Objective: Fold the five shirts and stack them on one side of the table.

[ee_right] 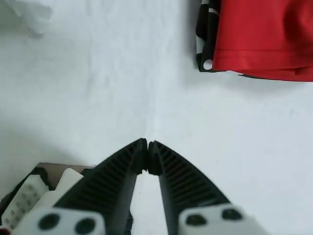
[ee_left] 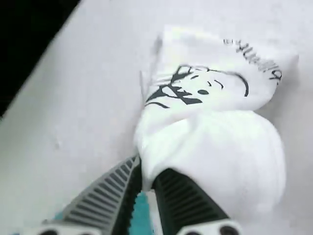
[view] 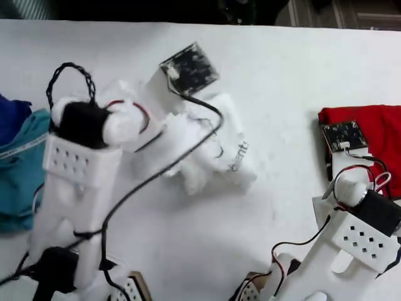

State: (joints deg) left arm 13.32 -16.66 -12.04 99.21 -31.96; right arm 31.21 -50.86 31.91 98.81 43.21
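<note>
A crumpled white shirt (view: 213, 157) with black print lies mid-table. My left gripper (view: 178, 122) reaches over it from the left and is shut on a bunched fold of the white shirt (ee_left: 215, 147), the cloth pinched between its ribbed fingers (ee_left: 110, 193). A folded red shirt (view: 369, 135) lies at the table's right edge on top of a black-and-white patterned one (ee_right: 204, 44). My right gripper (view: 335, 164) rests beside that stack, just above the bare table (ee_right: 98, 88). In the right wrist view that gripper (ee_right: 146, 147) is shut with nothing in it, and the red shirt (ee_right: 264, 36) lies ahead.
A teal shirt (view: 19, 169) and a dark blue one (view: 12, 116) lie heaped at the table's left edge. Black cables (view: 156, 175) trail from the left arm across the table. Bare white table lies between the white shirt and the red stack.
</note>
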